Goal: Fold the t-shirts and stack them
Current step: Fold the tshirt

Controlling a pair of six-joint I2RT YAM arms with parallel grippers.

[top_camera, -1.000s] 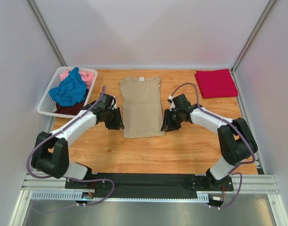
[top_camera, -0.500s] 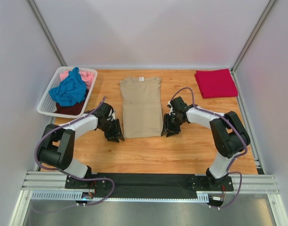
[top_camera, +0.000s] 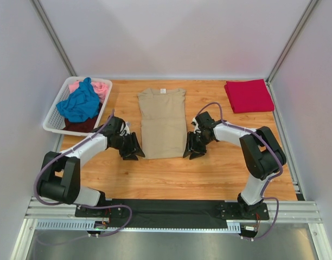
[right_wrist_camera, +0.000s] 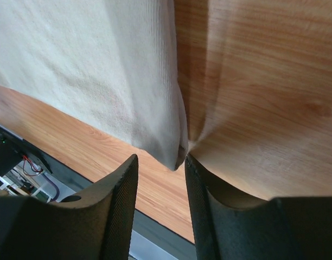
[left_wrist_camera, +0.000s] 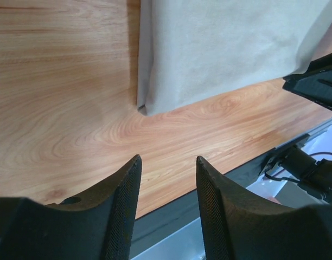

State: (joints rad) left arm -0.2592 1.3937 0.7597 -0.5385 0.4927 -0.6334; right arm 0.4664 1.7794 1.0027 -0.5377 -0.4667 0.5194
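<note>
At the far left of the wooden worktop (top_camera: 177, 176) sits a white plastic basket with holes in its sides (top_camera: 53, 123). In it lie a crumpled blue cloth t-shirt (top_camera: 78, 104) on top, a pink cloth t-shirt (top_camera: 102, 88) at the back and a dark cloth t-shirt (top_camera: 79, 125) at the front. Next comes the left claw (top_camera: 132, 151), down low by the worktop. Its two black fingers (left_wrist_camera: 120, 206) stand apart with only bare wood between them, so it is open and holds nothing. The near left corner of the tan cloth t-shirt (top_camera: 163, 122) lies just in front of it, not touching. This shirt lies flat in the middle of the worktop, folded long and narrow, with its sleeves tucked in and its neck at the far end. At its near right corner is the right claw (top_camera: 193, 150), also down low. It is open too, and the corner of the cloth sits right at the gap between its tips. At the far right corner of the worktop lies a red cloth t-shirt (top_camera: 248, 96), folded into a neat square, well apart from the tan one.
</note>
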